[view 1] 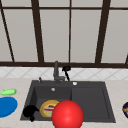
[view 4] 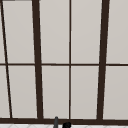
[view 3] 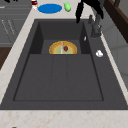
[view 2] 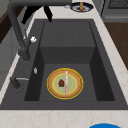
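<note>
My left hand (view 1: 30, 111) floats low over the front left corner of the dark sink (view 1: 105, 100), holding nothing that I can see. A big red ball (view 1: 67, 115) hangs a short way to its right, apart from it, and covers part of a yellow plate (view 1: 47, 108). That plate (view 2: 65, 83) lies in the deep basin with a small red piece on it. My right hand (view 1: 66, 69) hovers by the faucet (view 1: 56, 72) at the back, its fingers (view 3: 79, 13) straight and pointing down, touching nothing. The same hand (view 2: 37, 10) appears just to the right of the faucet (view 2: 15, 30).
A blue plate (view 1: 6, 106) and a green object (view 1: 8, 92) lie on the left counter. A dark plate (view 1: 125, 109) with food sits on the right counter. The shallow basin (view 3: 58, 75) is bare. A window rises behind the sink.
</note>
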`<state>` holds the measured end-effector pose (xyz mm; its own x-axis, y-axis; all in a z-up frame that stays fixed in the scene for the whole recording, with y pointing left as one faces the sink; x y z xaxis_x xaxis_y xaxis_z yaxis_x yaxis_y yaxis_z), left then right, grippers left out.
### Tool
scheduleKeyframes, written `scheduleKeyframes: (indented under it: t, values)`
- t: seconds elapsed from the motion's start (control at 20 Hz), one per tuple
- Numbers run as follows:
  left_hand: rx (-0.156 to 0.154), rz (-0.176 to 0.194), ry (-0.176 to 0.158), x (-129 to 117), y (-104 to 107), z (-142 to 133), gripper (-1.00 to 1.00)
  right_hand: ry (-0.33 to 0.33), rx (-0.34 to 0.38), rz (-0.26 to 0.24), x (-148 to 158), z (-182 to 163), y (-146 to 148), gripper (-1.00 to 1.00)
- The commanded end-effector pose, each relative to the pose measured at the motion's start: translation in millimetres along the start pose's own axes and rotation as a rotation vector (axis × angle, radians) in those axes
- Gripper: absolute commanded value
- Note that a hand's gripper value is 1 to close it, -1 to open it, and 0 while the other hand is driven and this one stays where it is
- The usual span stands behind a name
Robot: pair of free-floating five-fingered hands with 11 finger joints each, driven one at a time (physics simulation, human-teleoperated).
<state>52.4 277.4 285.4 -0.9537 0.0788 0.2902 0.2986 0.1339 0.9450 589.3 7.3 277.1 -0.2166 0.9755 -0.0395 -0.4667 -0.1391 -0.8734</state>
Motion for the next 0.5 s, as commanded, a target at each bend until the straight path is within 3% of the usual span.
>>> scheduleKeyframes:
  t: [0.0,0.15,0.45]
  values:
    - [0.000,0.000,0.000,0,0,0,0.00,-0.018,0.031,0.025,2,-23,-3,-1.00]
    - [0.000,0.000,0.000,0,0,0,0.00,-0.014,0.047,0.041,1,-43,-1,-1.00]
    - [0.000,0.000,0.000,0,0,0,0.00,-0.022,0.112,0.016,-6,-86,0,-1.00]
